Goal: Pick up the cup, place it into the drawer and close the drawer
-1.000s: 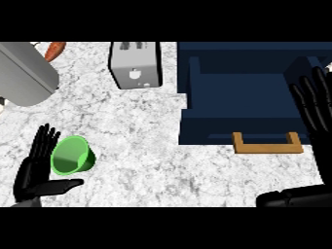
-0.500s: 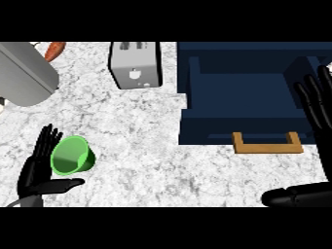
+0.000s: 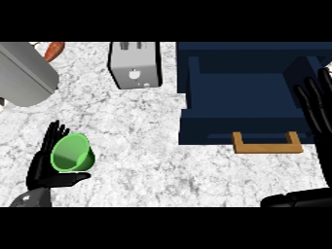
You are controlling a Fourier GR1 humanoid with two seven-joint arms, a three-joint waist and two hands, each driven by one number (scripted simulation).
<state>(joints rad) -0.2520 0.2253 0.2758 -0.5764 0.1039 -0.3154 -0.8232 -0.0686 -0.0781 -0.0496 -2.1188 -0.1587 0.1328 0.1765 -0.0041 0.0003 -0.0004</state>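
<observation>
Lying against the left hand (image 3: 45, 168) at the lower left of the marbled surface (image 3: 147, 146): green cup (image 3: 73, 153), tilted, mouth showing, fingers straight behind it, thumb under it. Right hand (image 3: 330, 114): open, fingers straight, holding nothing, at the right edge over the drawer (image 3: 248, 92). Drawer: dark blue, pulled open, wooden handle (image 3: 267, 144). Toaster (image 3: 134, 64): upper centre. Grey cylinder (image 3: 14, 73): upper left.

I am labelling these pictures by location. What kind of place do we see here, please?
Most likely a kitchen counter. The white speckled, marble-like countertop carries a silver toaster, a green cup sits by the left hand, and a dark blue drawer with a wooden handle stands open.
</observation>
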